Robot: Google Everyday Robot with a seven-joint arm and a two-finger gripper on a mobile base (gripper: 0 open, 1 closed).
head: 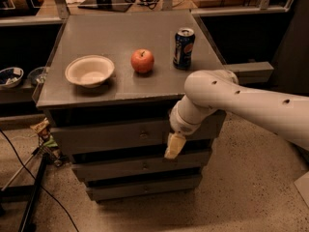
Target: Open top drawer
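Our hand hangs pointing down at the lower edge of the top drawer, just right of its knob. We cannot tell whether the hand is open or closed. The drawer sits right under the table top: a wide, flat grey front with one small central metal knob, and it looks shut. Our white arm covers its right end. Two shorter drawers sit below. Up top are a bowl, an apple and a soda can.
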